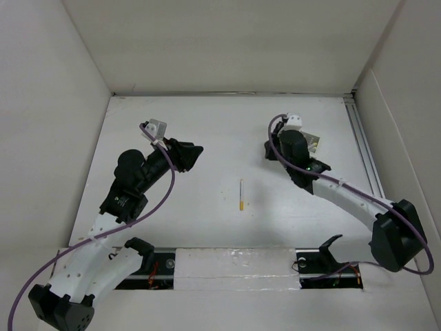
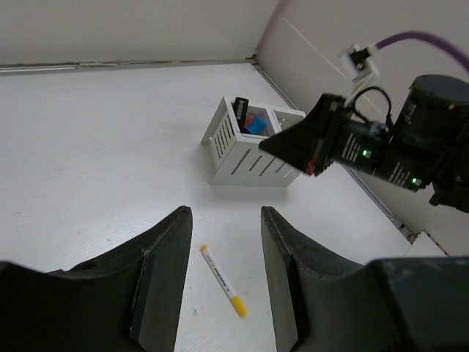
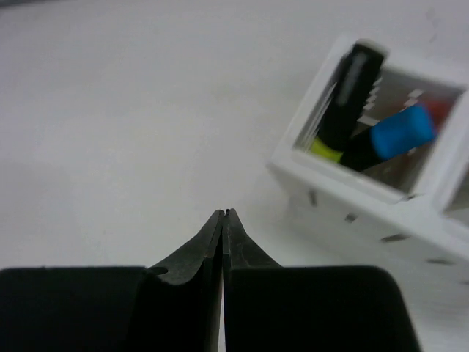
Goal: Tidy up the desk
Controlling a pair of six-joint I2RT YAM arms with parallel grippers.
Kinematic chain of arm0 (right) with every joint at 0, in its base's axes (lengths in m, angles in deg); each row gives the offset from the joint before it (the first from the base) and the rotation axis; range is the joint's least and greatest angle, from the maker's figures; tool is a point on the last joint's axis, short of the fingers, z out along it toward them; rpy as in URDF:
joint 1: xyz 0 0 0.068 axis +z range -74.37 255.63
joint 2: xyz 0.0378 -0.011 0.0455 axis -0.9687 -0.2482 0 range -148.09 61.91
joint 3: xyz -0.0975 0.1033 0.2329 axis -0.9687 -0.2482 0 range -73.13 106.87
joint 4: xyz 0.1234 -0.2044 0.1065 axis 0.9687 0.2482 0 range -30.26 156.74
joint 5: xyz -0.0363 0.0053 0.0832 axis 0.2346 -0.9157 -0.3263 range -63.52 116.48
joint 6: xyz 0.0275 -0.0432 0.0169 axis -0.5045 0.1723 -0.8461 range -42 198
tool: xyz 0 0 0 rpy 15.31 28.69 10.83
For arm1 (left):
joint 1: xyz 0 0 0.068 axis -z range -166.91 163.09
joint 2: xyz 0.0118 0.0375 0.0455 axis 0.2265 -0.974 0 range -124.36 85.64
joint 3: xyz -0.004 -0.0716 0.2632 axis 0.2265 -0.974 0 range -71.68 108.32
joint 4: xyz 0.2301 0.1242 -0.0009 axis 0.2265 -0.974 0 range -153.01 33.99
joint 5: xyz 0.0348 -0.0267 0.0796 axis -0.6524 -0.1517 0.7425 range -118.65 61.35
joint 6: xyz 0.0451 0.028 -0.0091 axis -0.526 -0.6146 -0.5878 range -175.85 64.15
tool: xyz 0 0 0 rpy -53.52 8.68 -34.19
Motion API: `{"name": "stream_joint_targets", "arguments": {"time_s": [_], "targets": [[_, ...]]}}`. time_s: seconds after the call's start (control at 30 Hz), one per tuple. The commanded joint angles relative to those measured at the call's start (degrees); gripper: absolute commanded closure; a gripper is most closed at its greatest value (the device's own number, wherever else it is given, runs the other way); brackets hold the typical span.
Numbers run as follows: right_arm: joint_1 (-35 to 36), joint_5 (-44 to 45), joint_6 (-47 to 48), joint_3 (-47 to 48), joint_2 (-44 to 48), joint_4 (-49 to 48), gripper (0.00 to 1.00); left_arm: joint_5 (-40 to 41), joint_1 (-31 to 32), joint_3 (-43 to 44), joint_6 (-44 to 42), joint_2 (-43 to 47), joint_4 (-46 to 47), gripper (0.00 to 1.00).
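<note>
Across the middle of the white counter [image 1: 207,124], which fills the space between white wall panels with a metal rail [image 1: 365,152] along its right edge, lies a white pen [image 1: 241,195] with a yellow end that points toward the near edge. It sits between the two arms and touches neither. On the left, the left tool [image 1: 196,153] hangs above the counter with its jaws partly open and nothing between them; in its wrist view the pen shows on the counter below the gap. At the far right stands a white slotted organizer box [image 2: 249,147], mostly hidden under the right arm in the top view. One compartment holds a black marker [image 3: 352,88] leaning upright, a blue object [image 3: 399,132] and something red behind it that is too blurred to name. The right tool [image 1: 270,150] hovers just beside the organizer box on its left, its jaws pressed together tip to tip, gripping nothing.
</note>
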Motion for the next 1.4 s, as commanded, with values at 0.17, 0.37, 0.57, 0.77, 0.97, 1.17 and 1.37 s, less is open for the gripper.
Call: {"name": "stream_joint_targets", "arguments": {"time_s": [0.17, 0.37, 0.57, 0.77, 0.97, 1.17, 1.37], "targets": [[5.35, -7.35, -3.74, -1.75, -7.91, 6.25, 0.68, -0.76, 0.17, 0.04, 0.03, 1.28, 2.78, 0.62], [10.0, -8.77, -1.19, 6.51, -17.05, 11.94, 0.63, -0.23, 0.17, 0.13, -0.05, 1.63, 2.78, 0.62], [12.12, -7.97, -2.33, 8.19, -21.1, 14.42, 0.62, 0.03, 0.17, -0.13, 0.03, 2.07, 2.87, 0.61], [12.12, -8.5, -3.47, 5.9, -21.89, 14.15, 0.62, -0.41, 0.17, -0.13, 0.03, 2.07, 3.04, 0.61], [12.12, -12.01, -2.85, 6.43, -25.32, 12.84, 0.62, -0.67, 0.17, -0.13, 0.03, 2.24, 3.13, 0.61], [12.65, -11.76, -2.86, 7.39, -26.55, 13.62, 0.62, -1.02, 0.17, -0.13, 0.03, 2.15, 3.04, 0.62], [13.79, -10.0, -3.21, 7.75, -27.87, 15.91, 0.62, -1.11, 0.17, -0.04, 0.12, 1.98, 2.95, 0.61]]}}
